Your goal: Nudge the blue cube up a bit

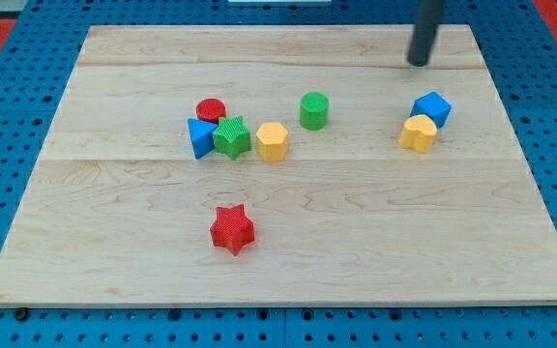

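Note:
The blue cube (433, 107) sits on the wooden board (288, 251) at the view's right, touching a yellow heart-shaped block (418, 132) just below and left of it. My tip (419, 63) is near the view's top right, above and slightly left of the blue cube, apart from it.
A cluster stands left of centre: a red cylinder (211, 109), a blue triangle block (200, 136), a green star (231, 137) and a yellow hexagon block (272, 141). A green cylinder (313, 110) stands near the middle. A red star (232, 229) lies toward the view's bottom.

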